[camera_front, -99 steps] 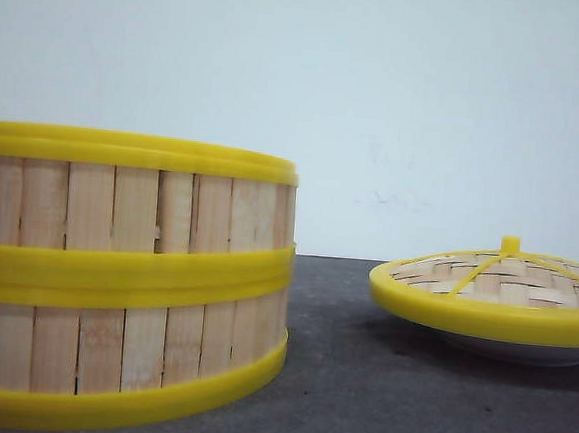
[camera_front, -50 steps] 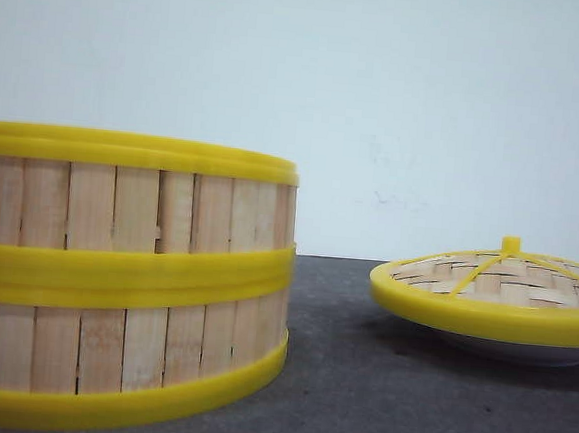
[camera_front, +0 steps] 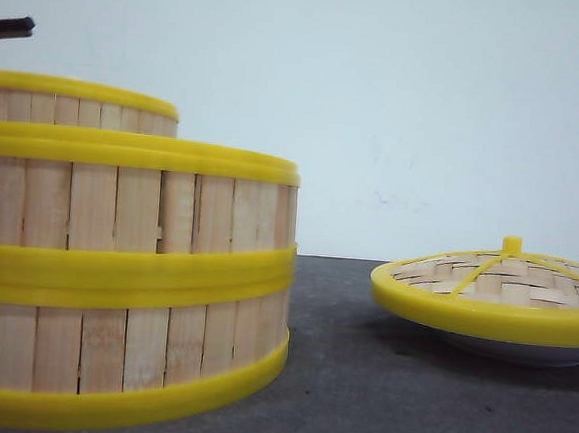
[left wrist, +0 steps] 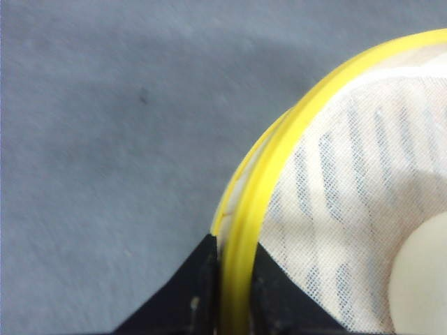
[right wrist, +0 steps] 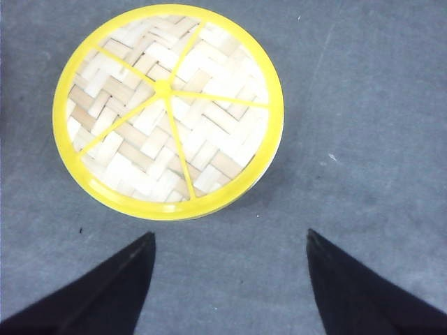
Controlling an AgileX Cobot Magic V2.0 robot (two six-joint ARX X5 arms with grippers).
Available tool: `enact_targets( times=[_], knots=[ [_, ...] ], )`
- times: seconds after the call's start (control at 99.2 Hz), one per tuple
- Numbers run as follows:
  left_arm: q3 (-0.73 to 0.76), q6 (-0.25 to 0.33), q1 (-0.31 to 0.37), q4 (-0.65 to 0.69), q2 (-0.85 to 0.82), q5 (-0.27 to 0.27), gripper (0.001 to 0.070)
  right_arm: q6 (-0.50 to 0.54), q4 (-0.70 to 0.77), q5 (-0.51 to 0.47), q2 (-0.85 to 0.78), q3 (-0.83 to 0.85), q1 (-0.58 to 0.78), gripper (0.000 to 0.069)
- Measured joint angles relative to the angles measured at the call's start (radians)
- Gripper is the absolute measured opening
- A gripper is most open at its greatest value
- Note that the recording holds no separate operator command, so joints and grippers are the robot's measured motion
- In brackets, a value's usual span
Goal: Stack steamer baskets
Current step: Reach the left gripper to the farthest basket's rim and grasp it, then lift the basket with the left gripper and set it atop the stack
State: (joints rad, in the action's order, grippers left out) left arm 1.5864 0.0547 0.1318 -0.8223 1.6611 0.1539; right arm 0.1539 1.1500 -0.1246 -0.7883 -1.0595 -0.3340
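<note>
Three round bamboo-slat steamer baskets with bright yellow rims showed at the left of the front view: a bottom one (camera_front: 107, 363), a middle one (camera_front: 130, 209), and a third (camera_front: 72, 109) at upper left. One domed woven lid with a yellow knob (camera_front: 495, 283) sat at lower right.

From the front, the stack of two steamer baskets (camera_front: 124, 284) runs off the left edge, so I cannot see its full width. The third basket (camera_front: 72, 107) shows only its top rim and a strip of slats behind the stack; whether it touches the stack is hidden. Only a dark tip of my left arm (camera_front: 8, 27) enters the frame. The lid (camera_front: 494, 288) is cut by the right edge and hides most of the plate (camera_front: 505, 349) beneath it. My left fingers (left wrist: 202, 293) are cropped and blurred at the wrist view's edge.
</note>
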Motion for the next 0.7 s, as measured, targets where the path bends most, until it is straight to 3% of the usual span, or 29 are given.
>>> enact_targets(
  times=[0.423, 0.696],
  knots=[
    [-0.005, -0.072, -0.244, -0.196, -0.209, 0.005, 0.0023, -0.005, 0.001, 0.001, 0.000, 0.000, 0.000, 0.0421],
    [-0.176, -0.081, -0.337, -0.188, -0.360, 0.006, 0.0023, -0.019, 0.001, 0.002, 0.000, 0.000, 0.000, 0.0421]
  ],
)
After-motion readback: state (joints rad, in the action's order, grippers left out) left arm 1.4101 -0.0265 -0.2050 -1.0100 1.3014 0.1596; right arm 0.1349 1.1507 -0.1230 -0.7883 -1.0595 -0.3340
